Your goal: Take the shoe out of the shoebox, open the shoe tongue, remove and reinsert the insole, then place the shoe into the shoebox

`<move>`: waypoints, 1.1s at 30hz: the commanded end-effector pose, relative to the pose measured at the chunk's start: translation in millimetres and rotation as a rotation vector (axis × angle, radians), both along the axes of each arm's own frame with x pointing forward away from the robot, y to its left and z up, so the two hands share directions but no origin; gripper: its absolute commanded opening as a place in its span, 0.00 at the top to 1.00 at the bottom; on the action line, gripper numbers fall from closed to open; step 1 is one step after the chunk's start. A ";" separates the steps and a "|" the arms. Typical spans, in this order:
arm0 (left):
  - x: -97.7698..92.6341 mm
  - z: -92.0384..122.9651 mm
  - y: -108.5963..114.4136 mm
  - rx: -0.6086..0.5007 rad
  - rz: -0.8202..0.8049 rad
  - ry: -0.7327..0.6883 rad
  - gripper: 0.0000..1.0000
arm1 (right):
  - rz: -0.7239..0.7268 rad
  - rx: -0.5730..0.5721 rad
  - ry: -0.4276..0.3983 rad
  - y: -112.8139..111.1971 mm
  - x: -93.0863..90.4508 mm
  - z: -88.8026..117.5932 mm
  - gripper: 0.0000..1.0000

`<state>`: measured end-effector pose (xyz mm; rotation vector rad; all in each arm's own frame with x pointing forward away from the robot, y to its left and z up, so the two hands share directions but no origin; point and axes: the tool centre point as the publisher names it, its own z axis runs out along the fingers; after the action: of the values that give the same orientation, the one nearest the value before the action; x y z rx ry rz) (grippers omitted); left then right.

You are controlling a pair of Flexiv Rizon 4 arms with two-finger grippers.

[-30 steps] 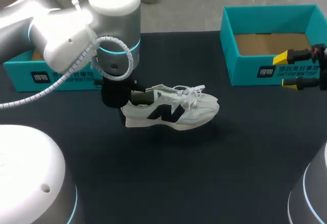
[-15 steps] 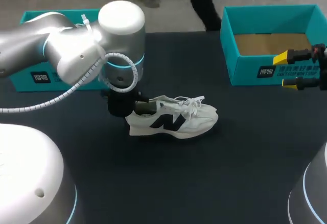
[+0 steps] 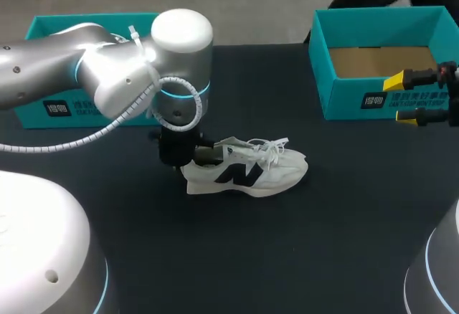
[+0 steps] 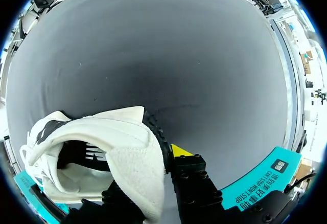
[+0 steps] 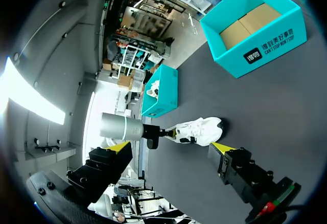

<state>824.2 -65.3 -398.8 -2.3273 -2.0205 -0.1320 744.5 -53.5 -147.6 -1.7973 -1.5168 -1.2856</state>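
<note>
My left hand (image 4: 153, 175) pinches the heel of the white sneaker (image 3: 247, 170), I think with one finger inside. The sneaker sits on the dark worktop (image 3: 287, 257). My right hand (image 3: 401, 100) is open beside the teal shoebox (image 3: 344, 99).

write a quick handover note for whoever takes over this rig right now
Left gripper: jaws shut on the heel of the shoe, which looks set down on the table.
Right gripper: jaws open, empty, hanging in front of the right shoebox.
Done: the shoe is out of the box.
Left: open the tongue, pull and refit the insole, put the shoe back in the shoebox.
</note>
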 end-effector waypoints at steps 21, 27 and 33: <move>-23.5 92.2 21.5 -0.298 0.539 0.045 0.00 | -0.002 -0.004 0.002 0.3 -0.8 0.1 0.00; -26.8 97.4 32.4 -0.330 0.605 0.084 0.00 | -0.002 -0.004 0.002 0.3 -0.8 0.1 0.00; -26.8 97.4 32.4 -0.330 0.605 0.084 0.00 | -0.002 -0.004 0.002 0.3 -0.8 0.1 0.00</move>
<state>799.9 -35.9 -299.2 -1.6869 -2.7309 0.3169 744.5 -53.5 -147.6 -1.7973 -1.5168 -1.2856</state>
